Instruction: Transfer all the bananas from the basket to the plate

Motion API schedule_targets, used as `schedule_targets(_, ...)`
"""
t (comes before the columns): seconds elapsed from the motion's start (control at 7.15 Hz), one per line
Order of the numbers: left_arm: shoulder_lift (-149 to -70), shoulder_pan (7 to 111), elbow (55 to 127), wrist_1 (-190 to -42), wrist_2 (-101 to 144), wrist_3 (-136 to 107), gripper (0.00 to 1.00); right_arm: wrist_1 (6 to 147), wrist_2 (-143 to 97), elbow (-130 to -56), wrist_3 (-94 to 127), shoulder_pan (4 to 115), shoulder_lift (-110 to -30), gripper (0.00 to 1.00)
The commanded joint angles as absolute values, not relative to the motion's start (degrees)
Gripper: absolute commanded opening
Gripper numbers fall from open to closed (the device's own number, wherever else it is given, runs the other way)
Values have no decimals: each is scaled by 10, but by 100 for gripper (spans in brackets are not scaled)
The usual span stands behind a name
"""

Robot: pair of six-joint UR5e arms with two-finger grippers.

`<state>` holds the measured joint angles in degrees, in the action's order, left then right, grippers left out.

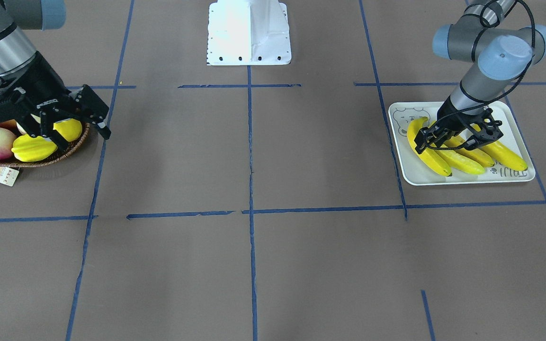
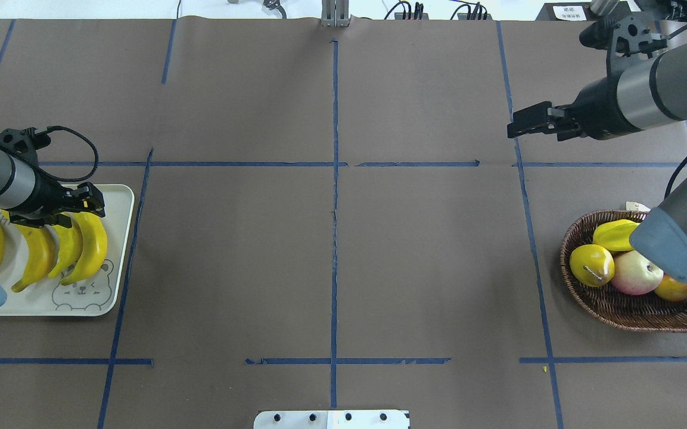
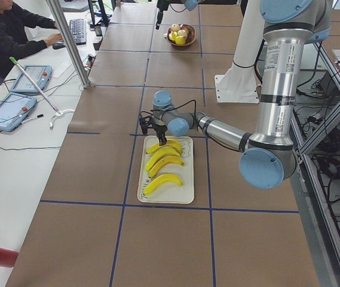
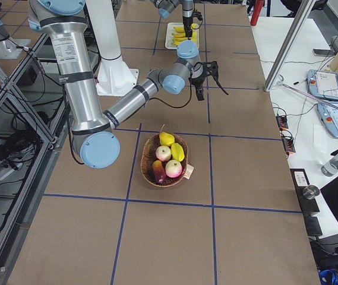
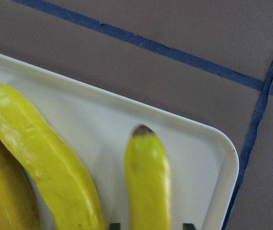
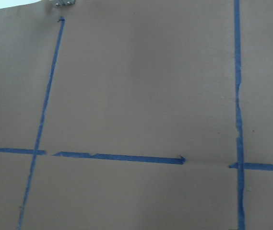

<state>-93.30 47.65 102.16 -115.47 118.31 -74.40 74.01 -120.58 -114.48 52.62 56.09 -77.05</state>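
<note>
Four yellow bananas (image 2: 93,244) lie side by side on the white plate (image 2: 114,205) with the bear drawing; they also show in the front view (image 1: 462,161). My left gripper (image 2: 81,207) is low over the bananas' far ends, open. In the left wrist view its fingertips stand on either side of one banana (image 5: 146,182) without touching it. The wicker basket (image 2: 617,310) holds no banana. My right gripper (image 2: 525,125) is open and empty, raised above the table beyond the basket.
The basket holds a starfruit (image 2: 614,233), a pear (image 2: 592,265), an apple (image 2: 635,273) and a reddish-orange fruit (image 2: 677,289). Its paper tag (image 1: 4,175) lies on the table. The robot's white base (image 1: 249,33) stands at the table's middle edge.
</note>
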Motion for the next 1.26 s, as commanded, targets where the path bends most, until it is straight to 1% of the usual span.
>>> schedule_targets(0.0, -921, 487, 1062, -1151, 1190, -736, 100, 870, -1241, -1142, 320, 643, -780, 100)
schedule_targets(0.14, -911, 510, 1085, -1148, 1192, -703, 100, 911, -1257, -1125, 242, 694, -785, 100)
schedule_targets(0.28, -905, 556, 1085, -1138, 1222, -632, 100, 925, -1289, -1091, 148, 737, -792, 100)
schedule_targets(0.42, -904, 609, 1086, -1100, 1247, -531, 100, 925, -1313, -1061, 79, 775, -804, 100)
schedule_targets(0.56, -901, 661, 1083, -1048, 1265, -413, 100, 928, -1334, -1043, 58, 810, -816, 100)
schedule_targets(0.7, -901, 724, 1076, -993, 1287, -304, 100, 920, -1367, -1040, 34, 839, -861, 100)
schedule_targets(0.84, -901, 782, 1061, -954, 1309, -211, 100, 918, -1408, -1034, 1, 864, -907, 100)
schedule_targets(0.98, -899, 821, 1036, -945, 1334, -155, 100, 918, -1420, -1034, -14, 894, -936, 100)
schedule_targets(1.12, -897, 862, 989, -947, 1368, -93, 100, 920, -1435, -1049, -11, 898, -939, 100)
